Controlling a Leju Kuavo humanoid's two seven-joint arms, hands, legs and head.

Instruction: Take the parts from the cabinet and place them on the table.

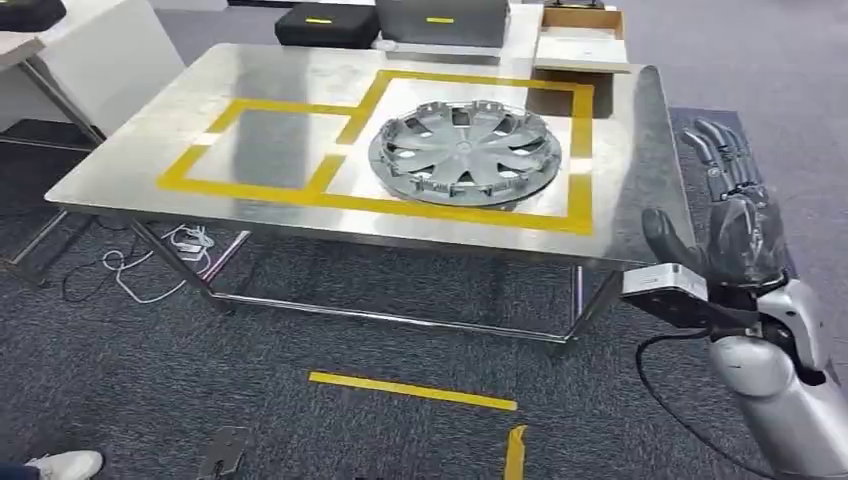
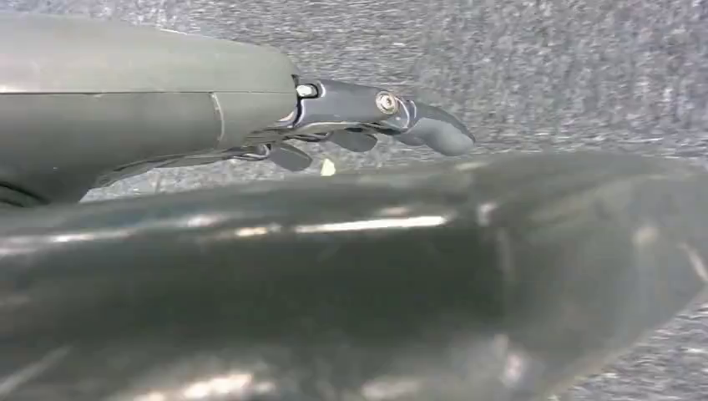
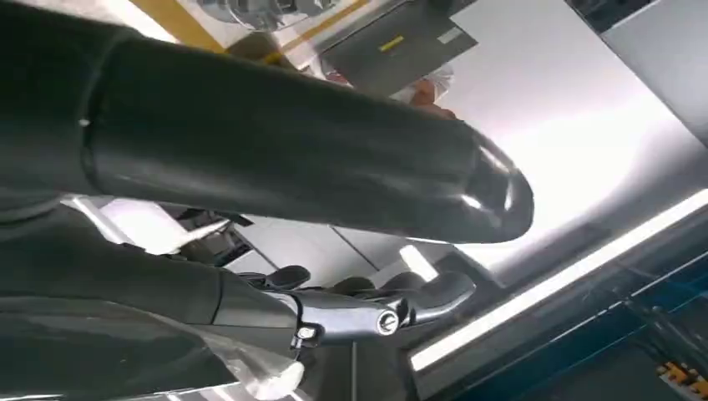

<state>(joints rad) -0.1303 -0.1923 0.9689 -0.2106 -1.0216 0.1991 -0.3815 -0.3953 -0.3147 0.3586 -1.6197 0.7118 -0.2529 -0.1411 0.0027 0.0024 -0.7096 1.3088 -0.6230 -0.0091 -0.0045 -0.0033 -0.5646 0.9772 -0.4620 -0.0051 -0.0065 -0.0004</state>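
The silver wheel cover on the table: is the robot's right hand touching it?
Apart. The head view shows the wheel cover lying on the table, while the right hand is raised beyond the table's edge, holding nothing.

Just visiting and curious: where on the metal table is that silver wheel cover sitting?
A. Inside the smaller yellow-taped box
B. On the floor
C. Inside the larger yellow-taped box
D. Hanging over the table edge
C: the wheel cover lies flat within the larger yellow-taped box on the table.

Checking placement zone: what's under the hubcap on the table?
The hubcap lies on the steel table, inside the larger yellow tape rectangle. Its footprint hides the surface directly beneath it.
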